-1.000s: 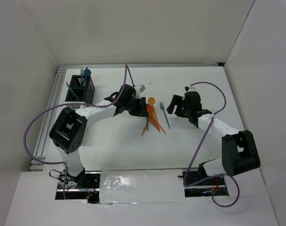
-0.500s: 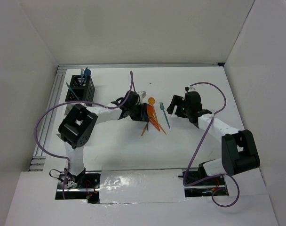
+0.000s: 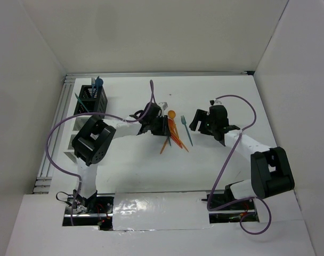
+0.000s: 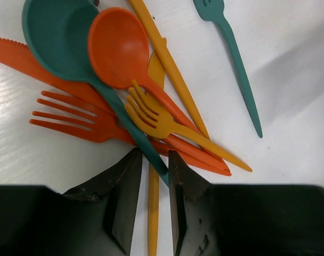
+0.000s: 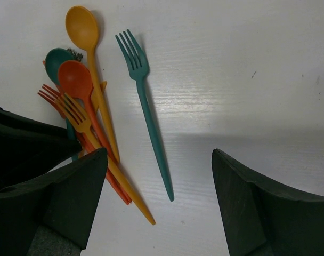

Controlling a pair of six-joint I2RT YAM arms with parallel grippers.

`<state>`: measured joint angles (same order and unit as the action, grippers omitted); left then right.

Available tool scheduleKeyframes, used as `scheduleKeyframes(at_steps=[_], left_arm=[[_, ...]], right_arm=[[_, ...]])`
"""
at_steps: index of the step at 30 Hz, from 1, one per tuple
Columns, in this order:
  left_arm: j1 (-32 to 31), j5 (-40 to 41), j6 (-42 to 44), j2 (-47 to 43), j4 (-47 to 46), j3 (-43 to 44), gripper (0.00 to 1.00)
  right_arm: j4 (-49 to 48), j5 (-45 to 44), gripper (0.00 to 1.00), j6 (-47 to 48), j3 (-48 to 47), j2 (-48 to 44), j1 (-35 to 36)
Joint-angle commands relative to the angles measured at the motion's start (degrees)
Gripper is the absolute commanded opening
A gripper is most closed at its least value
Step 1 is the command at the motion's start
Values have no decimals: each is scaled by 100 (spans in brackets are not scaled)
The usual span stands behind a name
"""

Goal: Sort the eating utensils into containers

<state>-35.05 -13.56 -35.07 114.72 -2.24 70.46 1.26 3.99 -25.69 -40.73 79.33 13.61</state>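
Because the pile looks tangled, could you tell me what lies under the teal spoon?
The orange knife runs under the bowl of the teal spoon, and the neck of the orange fork passes under its handle. Anything else beneath the bowl is covered.

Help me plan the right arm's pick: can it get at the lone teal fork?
Probably yes: the teal fork lies alone, clear of the pile, with the right gripper open just to the right of it.
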Motion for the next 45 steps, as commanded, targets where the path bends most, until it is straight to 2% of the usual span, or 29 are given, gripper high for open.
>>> scheduleKeyframes(at_steps=[1, 6, 10, 13, 15, 20, 21, 24, 25, 28, 29, 30, 34, 35, 36, 39, 42, 45], left_arm=[[-64, 389, -88, 262, 162, 135, 39], [-46, 460, -88, 105, 102, -48, 19], [33, 495, 0, -63, 48, -155, 16], [208, 233, 106, -572, -206, -549, 14], [480, 161, 158, -1134, -303, -857, 14], [1191, -496, 964, -2267, -672, -1262, 14], [1167, -646, 1089, -2661, -820, -1375, 14], [1772, -963, 1643, -3322, -1347, -1631, 15], [1738, -999, 1748, -3733, -1480, -1840, 15], [2799, -1332, 1819, -4341, -2051, -2227, 16], [2741, -1429, 1837, -4439, -2392, -2334, 16], [3375, -1578, 1837, -4588, -2560, -2430, 17], [4329, -1737, 1899, -4608, -3290, -2808, 17], [4740, -1711, 1785, -4590, -3587, -2888, 17], [4709, -1789, 1706, -4598, -3756, -2941, 17], [5418, -1765, 1407, -4327, -4712, -3239, 15], [5587, -1466, 1231, -4125, -5502, -3485, 16], [5666, -1448, 1292, -3747, -5813, -3443, 16]], right_arm=[[-65, -143, 85, -15, 21, -163, -25], [-11, -144, 85, 12, 21, -164, -42], [-11, -83, 85, 3, 21, -111, -51], [-11, 66, 85, 3, -31, -67, -42], [-11, 145, 84, 12, -102, -41, -60], [-11, 278, 84, 82, -304, 3, -42], [-11, 278, 84, 91, -374, 30, -51], [-125, 278, 84, 143, -488, 144, -33], [-195, 330, 84, 152, -488, 188, -42], [-258, 462, 84, 170, -611, 407, -42], [-258, 549, 84, 187, -664, 451, -60], [-258, 637, 83, 196, -664, 547, -77], [-319, 691, 83, 240, -717, 671, -77], [-380, 691, 83, 240, -717, 689, -77], [-381, 691, 83, 258, -717, 698, -86], [-442, 691, 83, 240, -769, 742, -86], [-504, 691, 83, 231, -831, 855, -77], [-556, 691, 83, 205, -893, 1023, -86]])
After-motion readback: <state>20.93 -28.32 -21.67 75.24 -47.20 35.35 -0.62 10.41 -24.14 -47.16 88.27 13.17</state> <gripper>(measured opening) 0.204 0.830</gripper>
